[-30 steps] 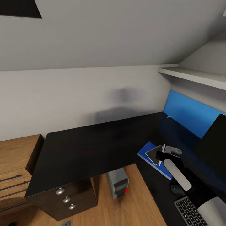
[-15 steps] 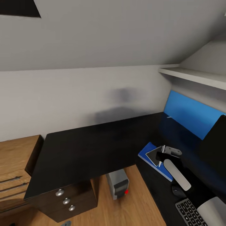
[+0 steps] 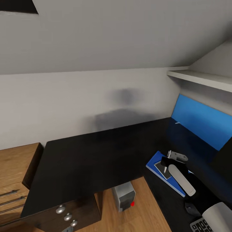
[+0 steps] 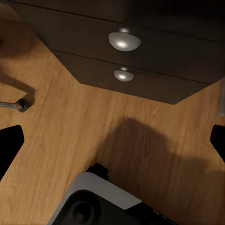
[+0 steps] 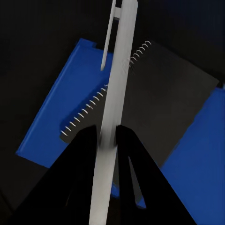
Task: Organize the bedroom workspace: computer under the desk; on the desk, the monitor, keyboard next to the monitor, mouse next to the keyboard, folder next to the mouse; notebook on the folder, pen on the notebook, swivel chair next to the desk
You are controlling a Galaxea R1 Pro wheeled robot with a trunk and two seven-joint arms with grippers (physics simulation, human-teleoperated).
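Observation:
A bright-blue folder point(image 3: 154, 163) point(image 5: 70, 103) lies on the glossy black desk point(image 3: 93, 154). The grey spiral-bound notebook point(image 3: 160, 168) point(image 5: 168, 103) lies on top of it. My right gripper point(image 3: 165, 165) point(image 5: 107, 133) hangs just over the notebook, shut on the thin white pen point(image 3: 165, 168) point(image 5: 119, 70). I cannot tell whether the pen touches the notebook. The black mouse point(image 3: 192, 208) and a corner of the keyboard point(image 3: 201, 225) lie nearer me, with the black monitor point(image 3: 225, 161) at the right edge. The grey computer point(image 3: 124, 196) stands under the desk. My left gripper point(image 4: 112, 143) is open above the wooden floor.
Black drawers with round silver knobs point(image 3: 66, 216) point(image 4: 124, 41) sit under the desk's left end. A light wooden chest of drawers point(image 3: 13, 174) stands left of it. A blue wall panel point(image 3: 203, 120) and a white shelf point(image 3: 199, 79) rise behind the desk's right wing.
The head camera has moved, so the whole picture has slid slightly down and to the right. My right gripper still holds the pen over the notebook.

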